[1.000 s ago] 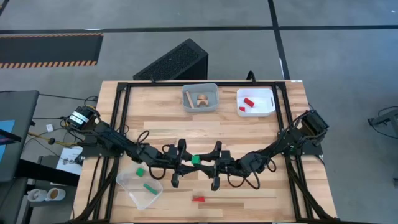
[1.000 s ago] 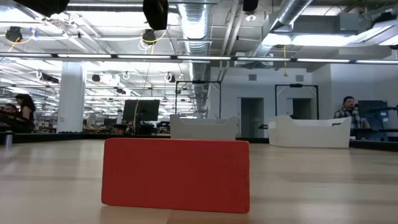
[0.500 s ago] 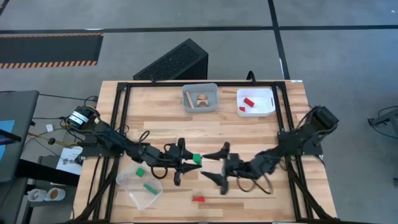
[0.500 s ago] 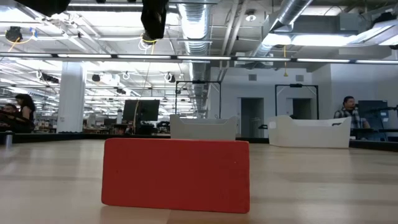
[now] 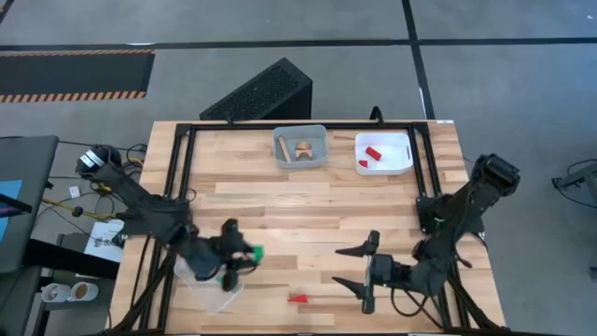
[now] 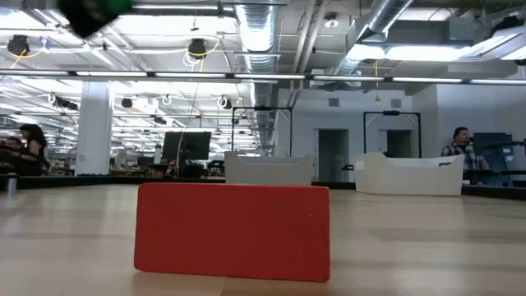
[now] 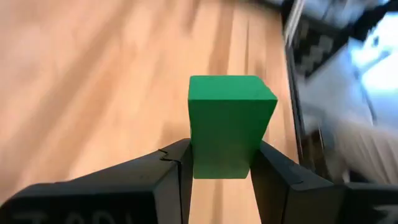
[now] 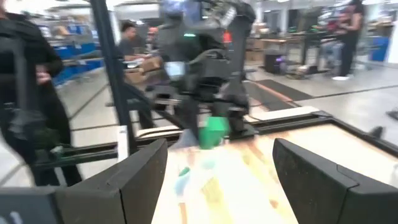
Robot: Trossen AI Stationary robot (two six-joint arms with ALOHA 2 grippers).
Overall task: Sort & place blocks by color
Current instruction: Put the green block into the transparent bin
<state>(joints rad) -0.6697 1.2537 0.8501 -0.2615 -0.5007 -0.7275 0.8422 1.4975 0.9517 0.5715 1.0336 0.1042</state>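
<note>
My left gripper (image 5: 248,254) is shut on a green block (image 5: 255,253), which is up off the table just past the far right corner of a clear bin (image 5: 198,291) at the near left. The left wrist view shows the green block (image 7: 230,124) between the fingers. My right gripper (image 5: 341,266) stands open and empty at the near right, pointing toward the table's left. A red block (image 5: 297,299) lies flat on the table near the front edge, and it fills the low view (image 6: 233,231). My left gripper pinches the green block by two opposite sides (image 7: 194,163) between its two fingers (image 7: 176,177). Most of the block sticks out past the fingertips. The fingers slant down from the table's left. The block is lifted clear of the table.
A grey bin (image 5: 280,159) with light wood blocks and a white bin (image 5: 405,159) with red blocks stand at the far edge. A black frame (image 5: 187,177) runs round the table. People show in the room beyond the table.
Both grippers met at the green block in mid-table. My right gripper has opened, let go of it and drawn back toward the near right. My left gripper has kept the block, come down and carried it left toward the clear bin, tipping less steeply.
</note>
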